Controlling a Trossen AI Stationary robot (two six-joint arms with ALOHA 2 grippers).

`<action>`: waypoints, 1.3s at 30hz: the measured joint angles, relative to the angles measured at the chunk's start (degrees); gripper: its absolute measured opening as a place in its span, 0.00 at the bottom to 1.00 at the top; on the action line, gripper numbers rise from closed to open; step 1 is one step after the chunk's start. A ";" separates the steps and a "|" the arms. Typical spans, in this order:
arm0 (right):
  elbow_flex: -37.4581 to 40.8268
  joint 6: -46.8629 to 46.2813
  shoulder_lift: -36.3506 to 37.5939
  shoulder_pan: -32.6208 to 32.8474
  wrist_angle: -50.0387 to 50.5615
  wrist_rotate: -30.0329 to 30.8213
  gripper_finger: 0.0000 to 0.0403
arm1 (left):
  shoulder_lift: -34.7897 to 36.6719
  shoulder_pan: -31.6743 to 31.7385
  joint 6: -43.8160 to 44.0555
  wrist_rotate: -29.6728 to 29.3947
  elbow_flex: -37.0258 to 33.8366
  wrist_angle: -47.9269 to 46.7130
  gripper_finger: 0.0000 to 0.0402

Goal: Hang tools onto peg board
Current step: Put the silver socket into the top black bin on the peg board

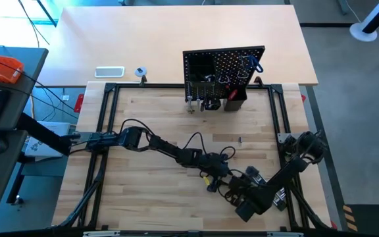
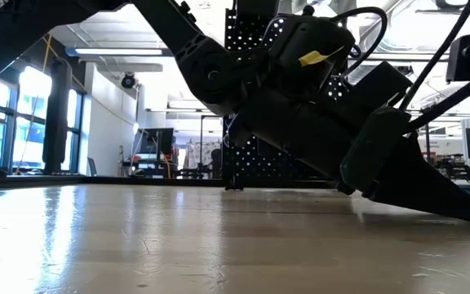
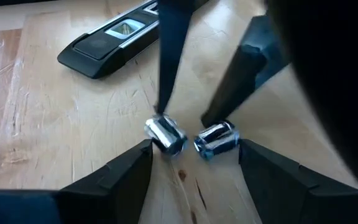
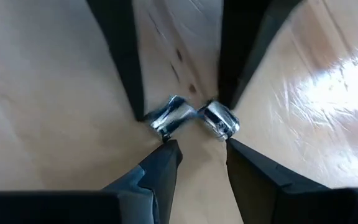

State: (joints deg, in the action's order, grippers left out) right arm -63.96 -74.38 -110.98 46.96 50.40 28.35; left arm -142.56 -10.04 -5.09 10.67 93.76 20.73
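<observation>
Two short shiny metal cylinders (image 3: 190, 138) lie side by side on the wooden table; which tool they belong to I cannot tell. My left gripper (image 3: 194, 146) is open and slants down, with one finger on either side of the pair. My right gripper (image 4: 199, 144) is open less wide and comes steeply from the opposite side, its fingertips right at the cylinders (image 4: 196, 118). In the high view both grippers meet near the table's middle front (image 1: 229, 176). The peg board (image 1: 224, 76) stands upright at the far edge with tools on its hooks. My left gripper's fingers (image 3: 135, 174) stand just outside the two cylinders; I cannot tell whether they touch them. My right gripper's fingers point down, one tip (image 3: 161, 112) at the top of one cylinder (image 3: 165, 134), the other beside the second cylinder (image 3: 216, 140). Whether they touch, I cannot tell.
A black bar with a small window (image 3: 110, 34) lies flat on the table just beyond the cylinders. A small black bin (image 1: 235, 100) sits on the peg board's front. A white flat rectangle (image 1: 109, 72) and a small tape roll (image 1: 141, 71) lie on the far tabletop.
</observation>
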 joint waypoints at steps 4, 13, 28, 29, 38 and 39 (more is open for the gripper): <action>0.00 0.69 -0.02 0.07 -3.25 0.53 0.34 | 0.00 -0.02 0.38 -0.04 0.00 0.07 0.58; -0.02 -0.16 -0.15 0.81 -5.10 2.30 0.34 | -0.02 -0.04 0.48 -0.30 0.00 0.07 0.58; -0.09 -0.50 -0.16 0.72 -4.23 2.05 0.34 | 0.04 -0.02 -2.94 -1.50 0.00 -1.76 0.35; -0.10 -0.45 -0.14 0.73 -4.02 1.91 0.34 | 0.08 -0.04 -3.12 -1.85 0.00 -2.24 0.34; -0.13 -0.20 -0.13 0.72 -3.47 1.35 0.34 | 0.07 0.12 -4.83 -2.11 0.04 -3.01 0.23; -0.13 -0.20 -0.13 0.72 -3.45 1.33 0.34 | 0.07 0.20 -4.90 -1.94 0.04 -3.03 0.21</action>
State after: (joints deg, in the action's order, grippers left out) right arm -64.10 -74.59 -111.11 47.68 46.95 29.68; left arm -142.50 -9.84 -9.98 8.74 93.80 17.70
